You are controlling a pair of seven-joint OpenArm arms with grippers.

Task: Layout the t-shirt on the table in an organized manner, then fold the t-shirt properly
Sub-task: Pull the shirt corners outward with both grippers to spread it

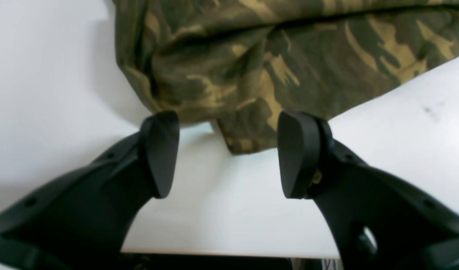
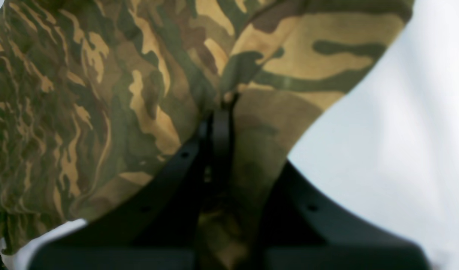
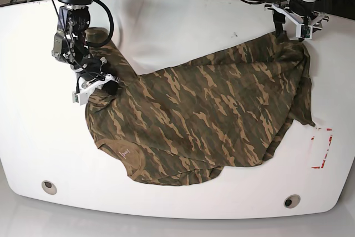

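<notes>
Grommets [image 3: 49, 186] sit nearest me on the table [image 3: 183, 20], shirt hem just beyond. I see the shirt [image 3: 205, 115] spread across the middle, rumpled, one corner near the red rectangle [image 3: 321, 147]. Right gripper [image 2: 218, 108] is clamped on cloth, its tips buried in folds. Left gripper [image 1: 227, 153] stands parted at the far edge, holding nothing, shirt corner just ahead.

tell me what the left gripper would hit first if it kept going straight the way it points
Most likely the t-shirt: the open left gripper aims at the camouflage hem lying on the table just ahead of its fingertips, though the exact gap is hard to judge.
</notes>
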